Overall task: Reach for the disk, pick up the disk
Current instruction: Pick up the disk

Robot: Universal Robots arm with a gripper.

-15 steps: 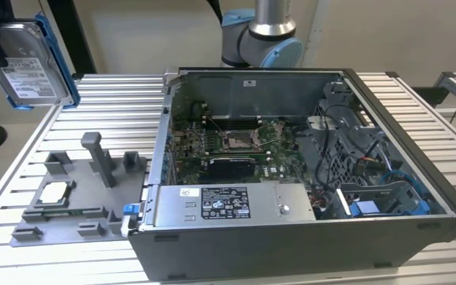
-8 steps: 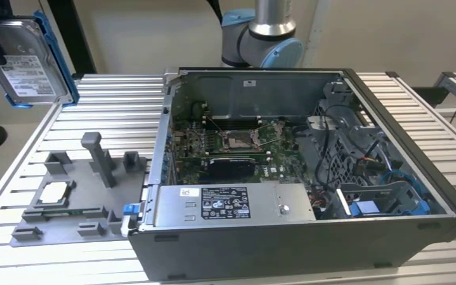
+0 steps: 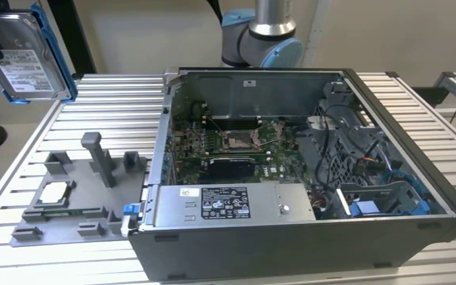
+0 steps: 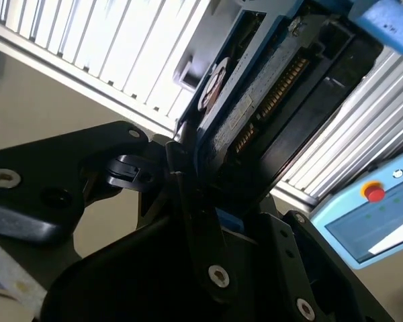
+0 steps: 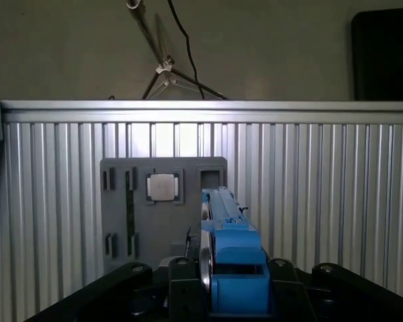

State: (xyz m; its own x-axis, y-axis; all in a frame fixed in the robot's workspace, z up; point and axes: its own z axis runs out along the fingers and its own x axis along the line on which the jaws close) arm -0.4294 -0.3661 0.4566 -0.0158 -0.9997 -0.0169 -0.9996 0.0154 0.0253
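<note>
Gripper (image 5: 230,274) clenched on disk (image 5: 223,225); disk edge-on between fingers (image 5: 183,275). Disk (image 3: 27,56) upright, lifted clear of worktop (image 3: 117,113), above its far corner at exterior view's left.

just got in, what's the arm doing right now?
The end effector is shut on the disk, blue frame included, holding it in the air above the slatted table. In the exterior view it hangs at the upper left, clear of the open computer case and the grey fixture plate.
</note>
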